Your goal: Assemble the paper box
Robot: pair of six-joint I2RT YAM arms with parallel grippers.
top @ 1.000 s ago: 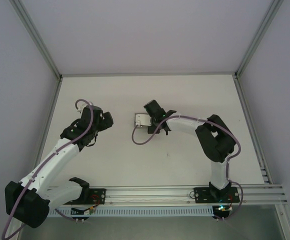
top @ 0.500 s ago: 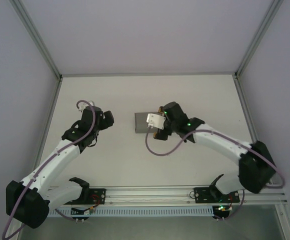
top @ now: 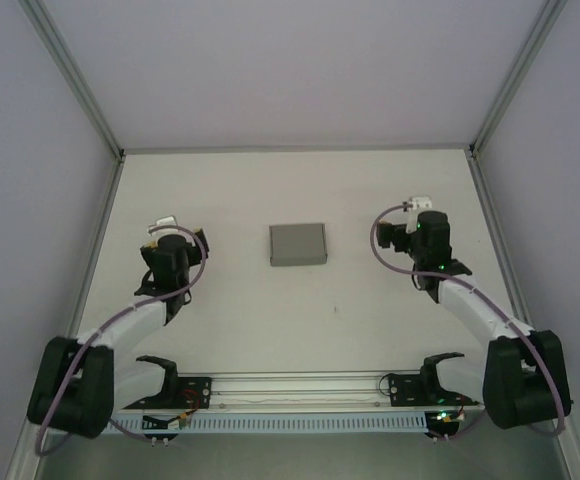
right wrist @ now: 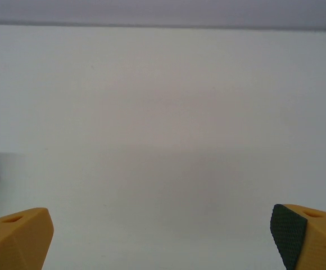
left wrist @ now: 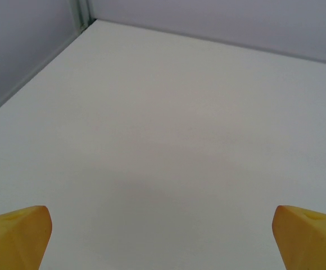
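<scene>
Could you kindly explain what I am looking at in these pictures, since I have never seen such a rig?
These are two robot arms bolted at the near edge of a white table. One picture looks down from above; the other two come from a camera on each wrist, with yellow fingertips at the lower corners. A small grey paper box lies on the table between the arms. The left pincer and the right pincer both stand wide open and hold nothing.
</scene>
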